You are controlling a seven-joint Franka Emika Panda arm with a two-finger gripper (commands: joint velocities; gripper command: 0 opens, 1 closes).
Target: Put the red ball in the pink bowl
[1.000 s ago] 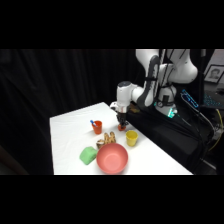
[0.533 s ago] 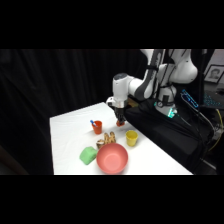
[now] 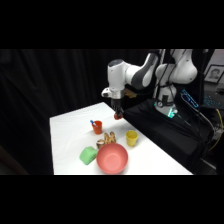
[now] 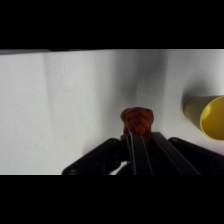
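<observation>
Dim, soft-focus views; bright white table [image 3: 70,135] against black surroundings, shadow perhaps cast ahead of the jaws.

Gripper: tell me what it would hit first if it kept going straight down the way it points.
Probably bare table. The gripper, shut on the red ball, points down at white tabletop, with the yellow cup off to one side. Depth is hard to judge.

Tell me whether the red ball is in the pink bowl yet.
Not in. The red ball is clamped in the gripper, lifted above the table, and the pink bowl sits apart near the front edge, nothing in it.
</observation>
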